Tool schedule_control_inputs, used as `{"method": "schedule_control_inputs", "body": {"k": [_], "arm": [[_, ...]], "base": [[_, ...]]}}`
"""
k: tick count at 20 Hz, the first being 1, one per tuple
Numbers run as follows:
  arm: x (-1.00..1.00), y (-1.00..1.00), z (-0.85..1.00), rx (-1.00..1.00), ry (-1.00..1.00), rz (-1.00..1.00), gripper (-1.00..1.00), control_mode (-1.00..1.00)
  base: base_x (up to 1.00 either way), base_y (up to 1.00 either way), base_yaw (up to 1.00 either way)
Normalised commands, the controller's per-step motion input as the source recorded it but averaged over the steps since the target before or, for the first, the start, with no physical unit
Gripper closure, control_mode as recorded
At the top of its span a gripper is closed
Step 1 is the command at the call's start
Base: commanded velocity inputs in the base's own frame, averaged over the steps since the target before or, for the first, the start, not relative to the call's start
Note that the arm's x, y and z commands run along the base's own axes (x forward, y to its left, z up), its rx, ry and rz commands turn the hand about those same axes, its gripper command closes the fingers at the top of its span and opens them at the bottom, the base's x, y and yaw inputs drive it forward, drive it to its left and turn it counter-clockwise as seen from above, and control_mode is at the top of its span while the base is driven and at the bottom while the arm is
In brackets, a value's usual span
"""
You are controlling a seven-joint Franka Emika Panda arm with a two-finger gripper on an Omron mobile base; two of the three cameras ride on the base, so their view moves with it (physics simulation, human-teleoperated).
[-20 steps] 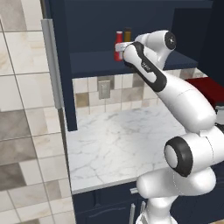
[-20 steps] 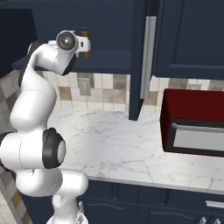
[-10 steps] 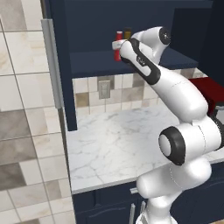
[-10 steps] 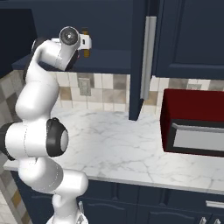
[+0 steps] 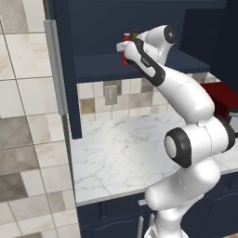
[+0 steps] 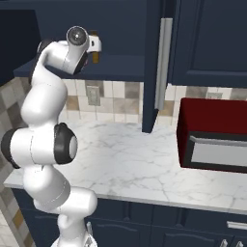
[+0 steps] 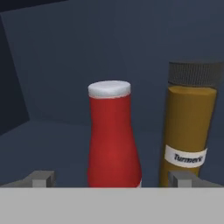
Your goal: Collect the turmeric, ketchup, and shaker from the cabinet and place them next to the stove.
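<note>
1. Since the earlier frame, the arm is reaching deeper into the cabinet (image 5: 139,18), toward the upper centre of the left base view.
2. The tool (image 7: 111,179) is gaping fully, empty, straddling the ketchup (image 7: 113,135) at centre frame, presumably aligning for a grasp.
3. The turmeric (image 7: 189,127) is standing just right: smooth amber cylinder, ribbed dark cap. The ketchup is glossy red, tapering, white-capped.

The turmeric (image 7: 189,127) jar's small white label seems to read "Turmeric"; nothing else is legible.
</note>
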Motion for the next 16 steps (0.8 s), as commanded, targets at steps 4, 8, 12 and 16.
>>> {"method": "schedule_control_inputs", "body": {"k": [4, 8, 12, 16], "arm": [[0.2, 0.07, 0.0, -0.03, 0.03, 0.0, -1.0, -1.0], [0.16, 0.07, -0.01, -0.03, 0.02, 0.0, -1.0, -1.0], [0.13, 0.12, -0.04, -0.04, 0.02, 0.0, -1.0, -1.0], [0.11, 0.1, -0.07, -0.03, 0.0, 0.0, 1.0, -1.0]], "base": [[0.0, 0.0, 0.0], [0.0, 0.0, 0.0], [0.0, 0.0, 0.0], [0.0, 0.0, 0.0]]}}
